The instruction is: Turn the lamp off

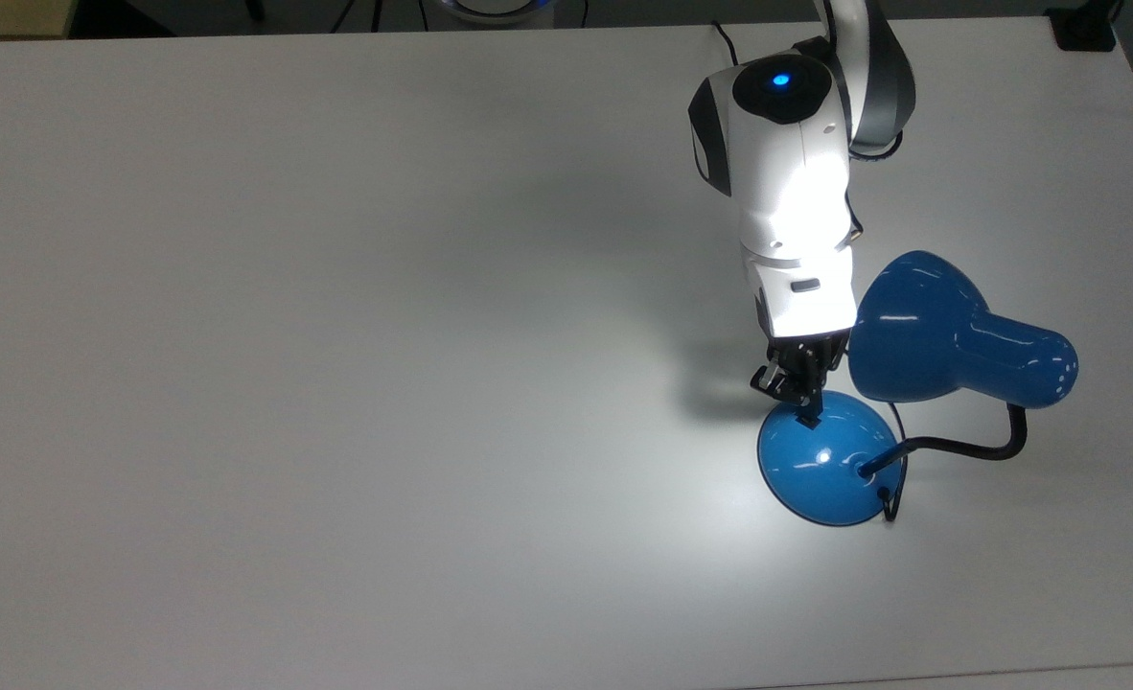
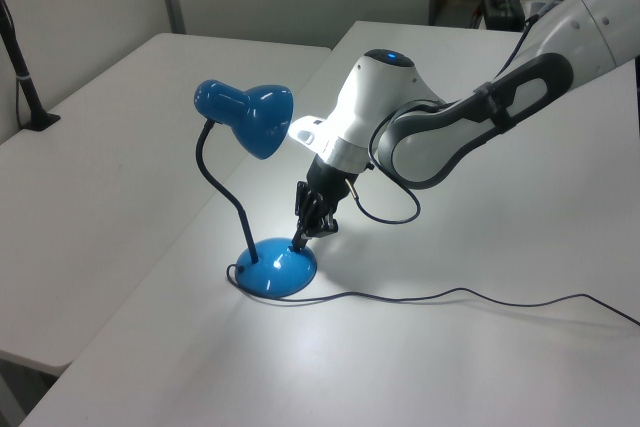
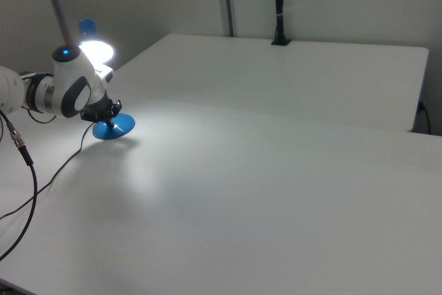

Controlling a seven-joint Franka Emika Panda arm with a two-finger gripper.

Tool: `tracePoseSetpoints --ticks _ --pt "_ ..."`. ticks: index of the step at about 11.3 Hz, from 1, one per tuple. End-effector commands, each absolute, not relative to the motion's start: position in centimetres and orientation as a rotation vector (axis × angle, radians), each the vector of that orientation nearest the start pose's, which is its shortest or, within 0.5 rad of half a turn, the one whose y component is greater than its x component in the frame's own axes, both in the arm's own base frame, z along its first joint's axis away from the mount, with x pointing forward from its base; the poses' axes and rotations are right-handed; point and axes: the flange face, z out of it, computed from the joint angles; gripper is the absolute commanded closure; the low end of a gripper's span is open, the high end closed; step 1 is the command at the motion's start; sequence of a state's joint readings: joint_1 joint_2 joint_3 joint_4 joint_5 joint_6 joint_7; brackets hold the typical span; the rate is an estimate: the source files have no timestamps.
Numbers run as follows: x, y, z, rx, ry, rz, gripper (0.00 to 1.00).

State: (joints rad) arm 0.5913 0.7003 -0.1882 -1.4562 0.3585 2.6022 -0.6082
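Top view: white table [image 1: 336,383] glows under the lit lamp [image 1: 950,340], gripper [image 1: 801,402] pressed together at its base.

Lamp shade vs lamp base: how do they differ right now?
The shade is bell-shaped and held up in the air on the black gooseneck; the base is a round dome flat on the table. The shade's mouth glows in the right view; the base only catches its light. The gripper tip is at the base, not the shade. Both are glossy blue.
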Motion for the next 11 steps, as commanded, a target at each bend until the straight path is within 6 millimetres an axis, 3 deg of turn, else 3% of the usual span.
tracePoseSetpoints --ticks 1,8,11 --pt "68.6 32.4 32.0 -2.727 -1.140 -0.754 0.97" --pt "68.6 32.2 32.0 -2.729 -1.128 -0.789 0.97" --pt "67.8 32.1 30.0 -2.739 -1.153 -0.759 0.98"
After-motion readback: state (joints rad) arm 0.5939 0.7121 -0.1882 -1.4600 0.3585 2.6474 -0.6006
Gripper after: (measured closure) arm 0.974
